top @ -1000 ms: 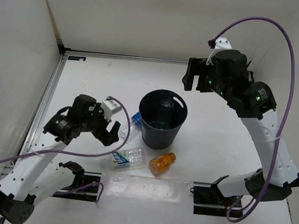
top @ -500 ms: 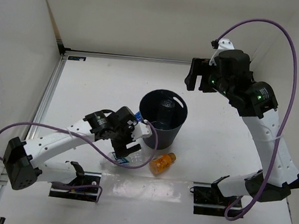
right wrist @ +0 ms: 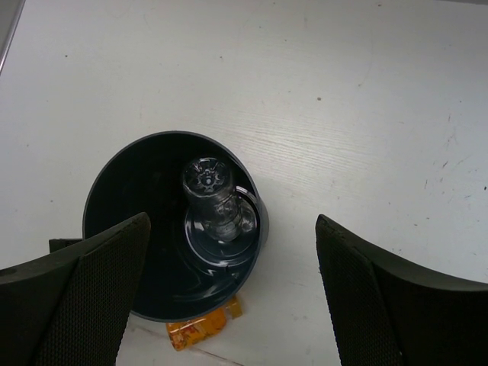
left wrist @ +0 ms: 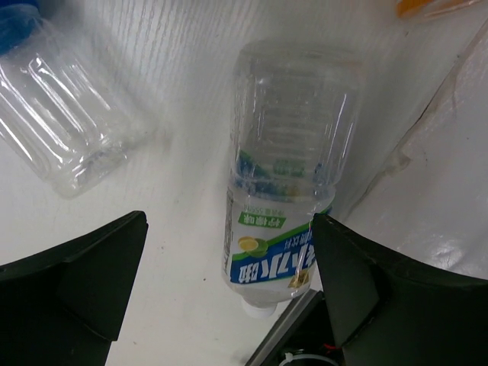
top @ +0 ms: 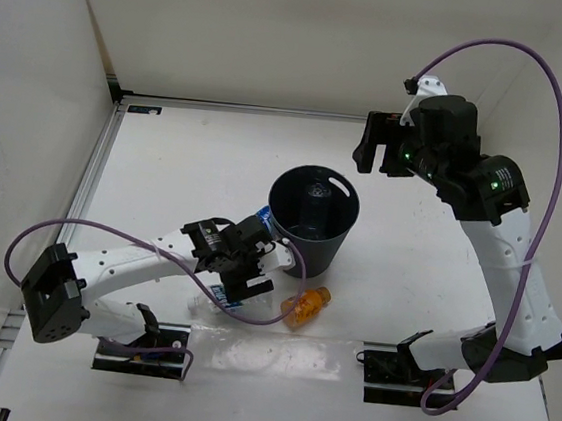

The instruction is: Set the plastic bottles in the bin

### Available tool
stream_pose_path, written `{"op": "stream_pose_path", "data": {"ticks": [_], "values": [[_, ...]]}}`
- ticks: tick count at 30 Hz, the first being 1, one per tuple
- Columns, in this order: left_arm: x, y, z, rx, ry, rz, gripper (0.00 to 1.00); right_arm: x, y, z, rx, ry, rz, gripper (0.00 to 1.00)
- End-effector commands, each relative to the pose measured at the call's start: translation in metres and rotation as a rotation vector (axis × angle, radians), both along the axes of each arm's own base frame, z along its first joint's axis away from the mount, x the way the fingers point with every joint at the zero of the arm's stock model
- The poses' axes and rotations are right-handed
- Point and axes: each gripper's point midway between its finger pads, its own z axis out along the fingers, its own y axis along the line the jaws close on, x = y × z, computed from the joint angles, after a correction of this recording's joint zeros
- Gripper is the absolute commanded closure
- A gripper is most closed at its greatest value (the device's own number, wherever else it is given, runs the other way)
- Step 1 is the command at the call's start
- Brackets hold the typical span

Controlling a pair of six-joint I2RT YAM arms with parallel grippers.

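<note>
The dark bin [top: 318,262] stands mid-table, with one clear bottle [top: 314,198] inside it, also seen in the right wrist view [right wrist: 217,197]. My left gripper [top: 245,273] is open and low over a labelled clear bottle [left wrist: 280,191] that lies between its fingers, close to the right one. That bottle is partly hidden in the top view. A second clear bottle [left wrist: 67,122] with a blue cap [top: 263,217] lies beside the bin. The orange bottle [top: 306,307] lies in front of the bin. My right gripper [top: 376,146] is open and empty, high behind the bin's right side.
White walls close in the table at the left, back and right. A metal rail [top: 86,200] runs along the left edge. A clear plastic strip [top: 276,352] lies at the front between the two arm mounts [top: 146,342] [top: 395,368].
My left arm has swung right and reached out, bringing its open gripper down over the labelled bottle in front of the bin. My right gripper has drifted slightly right.
</note>
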Motion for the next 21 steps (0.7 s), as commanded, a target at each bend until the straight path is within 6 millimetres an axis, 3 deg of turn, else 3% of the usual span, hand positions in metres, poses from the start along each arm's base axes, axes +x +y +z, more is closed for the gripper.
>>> {"op": "stream_pose_path", "data": {"ticks": [1,16,21], "values": [[0.005,-0.013,-0.001,-0.032,-0.039,0.000,0.00,-0.006,0.003,0.013,0.029,-0.015,0.019,0.10],[-0.007,-0.032,-0.040,0.021,0.076,-0.046,0.00,-0.010,0.000,0.009,0.012,0.018,0.012,0.10],[-0.003,-0.034,-0.042,0.017,0.062,-0.033,0.00,-0.011,-0.004,0.007,0.002,0.029,0.003,0.10]]}}
